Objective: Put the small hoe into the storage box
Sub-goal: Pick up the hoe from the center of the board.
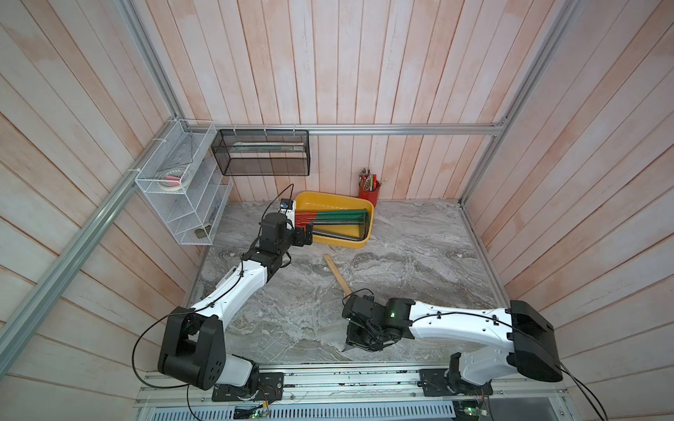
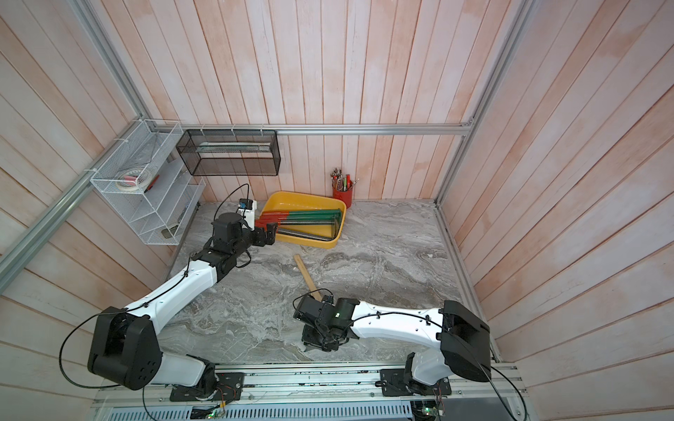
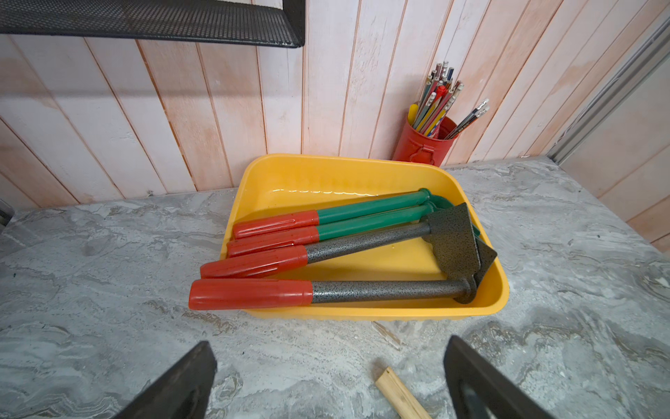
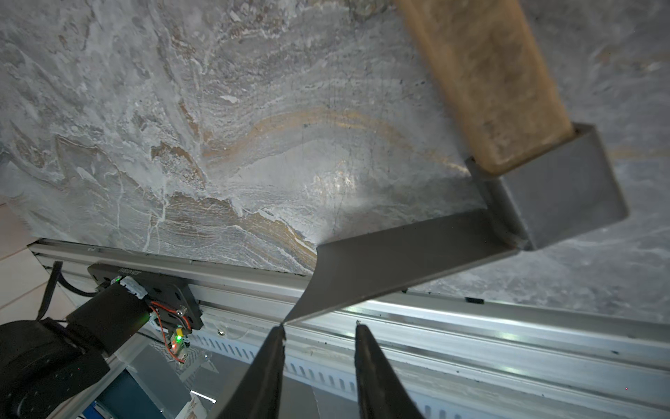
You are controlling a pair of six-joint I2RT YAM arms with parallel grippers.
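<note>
The small hoe (image 1: pixel 337 274) lies on the table (image 1: pixel 401 273) well short of the storage box (image 1: pixel 330 201), handle (image 4: pixel 482 72) angled toward it, blade (image 4: pixel 380 261) at the right gripper (image 4: pixel 319 333) — jaws partly apart, empty — the nearer arm.

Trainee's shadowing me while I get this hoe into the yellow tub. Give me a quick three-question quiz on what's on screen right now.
1. True or false: the small hoe, with its wooden handle and grey metal blade, already lies in the shallow yellow plastic storage box.
2. How many red-gripped garden tools lie in the storage box? A two, B four, C six.
3. Which hand has the hoe's blade right at its fingertips?

Key:
1. False. It lies on the marble tabletop.
2. B.
3. The right hand, jaws apart, holding nothing.
</note>
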